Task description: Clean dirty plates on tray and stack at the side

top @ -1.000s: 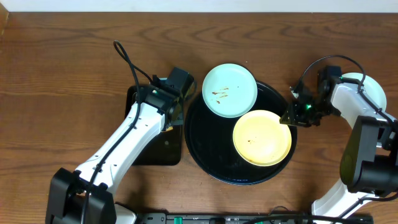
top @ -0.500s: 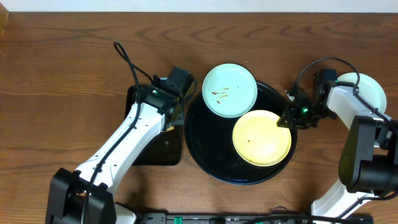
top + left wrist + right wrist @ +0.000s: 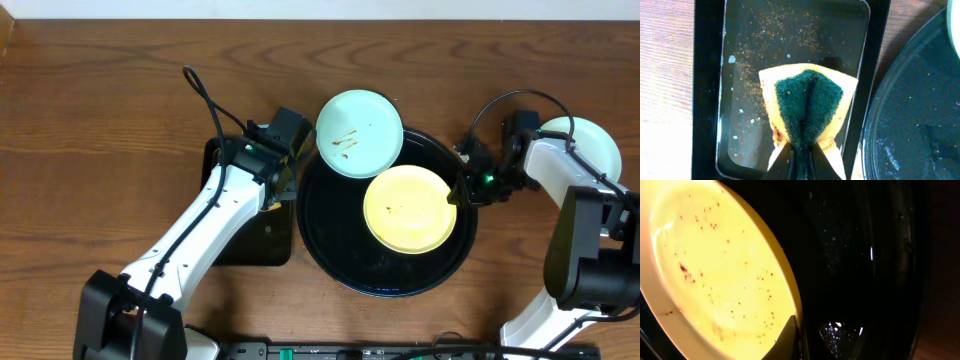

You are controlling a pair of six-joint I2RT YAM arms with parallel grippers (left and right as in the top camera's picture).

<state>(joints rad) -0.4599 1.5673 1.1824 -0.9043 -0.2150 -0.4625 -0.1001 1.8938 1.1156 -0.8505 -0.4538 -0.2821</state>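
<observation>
The round black tray (image 3: 330, 250) holds a pale yellow plate (image 3: 400, 210) speckled with brown spots. My right gripper (image 3: 456, 192) is shut on that plate's right rim; in the right wrist view the yellow plate (image 3: 715, 265) is pinched at the gripper (image 3: 797, 337). A mint-green plate (image 3: 360, 133) with brown smears overlaps the tray's upper-left rim. Another pale plate (image 3: 600, 150) lies on the wood at the far right, partly under the right arm. My left gripper (image 3: 272, 192) is shut on a yellow-and-green sponge (image 3: 807, 105), pinched at the gripper (image 3: 801, 155).
A small rectangular black tray (image 3: 707, 100), wet and speckled, lies under the sponge just left of the round tray's rim (image 3: 875, 125). A black cable (image 3: 205, 95) loops over the wood behind the left arm. Brown tabletop (image 3: 100, 150) stretches to the left.
The right gripper has closed on the yellow plate's rim and shifted the plate left and up. The green plate has been nudged up-left. The left arm has not moved.
</observation>
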